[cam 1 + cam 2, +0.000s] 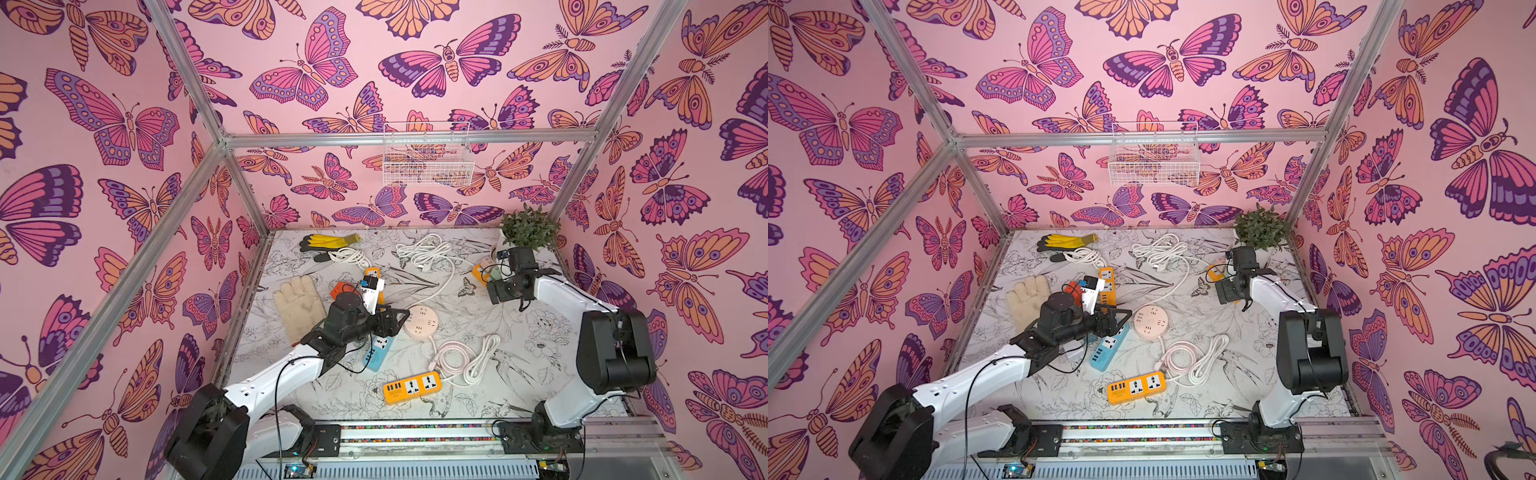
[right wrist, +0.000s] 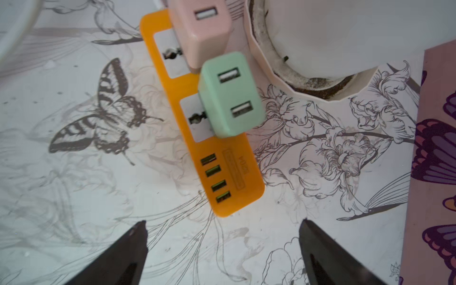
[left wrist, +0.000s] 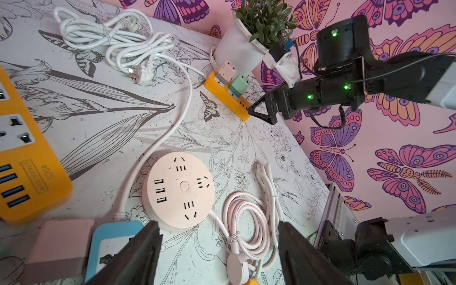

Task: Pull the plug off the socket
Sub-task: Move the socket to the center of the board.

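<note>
Nearest the arm bases lies an orange power strip (image 1: 411,387) with both its sockets bare; just behind it sit a coiled pink cable (image 1: 441,355) and a looped white cable (image 1: 484,357); the pink cable runs to a round pink socket hub (image 1: 422,323), and a blue power strip (image 1: 378,353) lies just beside that hub. The left gripper (image 3: 218,224) hovers over this spot with its fingers spread and nothing between them; in the left wrist view one finger covers part of the blue strip. A beige glove (image 1: 299,307) lies flat near the left wall; a second orange strip (image 3: 27,172) sits by the left wrist.

Farther back on the right, the right gripper (image 2: 223,222) has its fingers spread wide and empty above bare table, just short of the USB end of the orange socket strip (image 2: 232,177); a green plug (image 2: 229,98) and a pink plug (image 2: 202,37) stand seated side by side in that strip's sockets, the green one nearer the gripper; the strip lies just beside a white plant pot (image 2: 320,37).

At the far edge lie a white cable bundle (image 1: 424,249) and yellow-and-black gloves (image 1: 328,241); a wire basket (image 1: 428,162) hangs on the back wall.
</note>
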Controlling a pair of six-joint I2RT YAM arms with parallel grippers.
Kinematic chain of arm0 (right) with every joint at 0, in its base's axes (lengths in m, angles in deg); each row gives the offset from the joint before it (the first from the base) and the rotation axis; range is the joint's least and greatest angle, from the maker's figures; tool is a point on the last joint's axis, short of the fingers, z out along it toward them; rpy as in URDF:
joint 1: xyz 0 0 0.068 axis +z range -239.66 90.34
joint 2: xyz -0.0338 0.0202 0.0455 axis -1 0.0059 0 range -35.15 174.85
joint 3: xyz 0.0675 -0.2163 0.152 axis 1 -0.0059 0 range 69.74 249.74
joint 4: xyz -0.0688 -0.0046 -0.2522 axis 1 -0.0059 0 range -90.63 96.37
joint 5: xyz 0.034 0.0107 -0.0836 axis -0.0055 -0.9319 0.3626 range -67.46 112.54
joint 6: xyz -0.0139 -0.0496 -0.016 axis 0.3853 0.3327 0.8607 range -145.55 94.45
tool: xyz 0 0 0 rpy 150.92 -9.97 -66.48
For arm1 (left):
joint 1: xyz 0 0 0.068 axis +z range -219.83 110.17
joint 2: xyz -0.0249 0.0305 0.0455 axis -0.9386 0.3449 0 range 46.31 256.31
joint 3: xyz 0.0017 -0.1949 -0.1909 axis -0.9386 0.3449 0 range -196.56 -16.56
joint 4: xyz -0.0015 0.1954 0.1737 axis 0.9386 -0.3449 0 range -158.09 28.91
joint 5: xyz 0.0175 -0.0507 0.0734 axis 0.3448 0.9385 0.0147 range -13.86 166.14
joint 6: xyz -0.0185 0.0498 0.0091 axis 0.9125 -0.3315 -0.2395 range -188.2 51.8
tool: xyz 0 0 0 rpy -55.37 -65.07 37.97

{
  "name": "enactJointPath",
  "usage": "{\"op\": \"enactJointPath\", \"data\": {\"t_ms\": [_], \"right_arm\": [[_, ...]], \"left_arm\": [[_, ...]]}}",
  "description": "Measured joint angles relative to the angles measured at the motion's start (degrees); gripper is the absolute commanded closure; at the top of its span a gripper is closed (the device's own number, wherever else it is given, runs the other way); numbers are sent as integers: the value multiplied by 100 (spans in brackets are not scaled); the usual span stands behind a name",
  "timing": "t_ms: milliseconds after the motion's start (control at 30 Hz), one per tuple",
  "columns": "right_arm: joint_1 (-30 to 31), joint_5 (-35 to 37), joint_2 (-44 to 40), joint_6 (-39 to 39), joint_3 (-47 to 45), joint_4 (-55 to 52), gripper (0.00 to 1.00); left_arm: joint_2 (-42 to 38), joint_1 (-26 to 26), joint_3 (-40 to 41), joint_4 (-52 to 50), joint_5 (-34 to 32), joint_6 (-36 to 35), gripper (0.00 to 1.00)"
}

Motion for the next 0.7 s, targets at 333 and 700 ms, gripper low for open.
{"op": "enactJointPath", "data": {"t_ms": [333, 700], "right_arm": [[-136, -485, 839, 295, 621, -404, 17], [-461, -629, 1333, 389, 1047, -621, 25]], "left_arm": [[-11, 155, 96, 22, 24, 192, 23], [-94, 179, 140, 20, 44, 310, 23]]}}
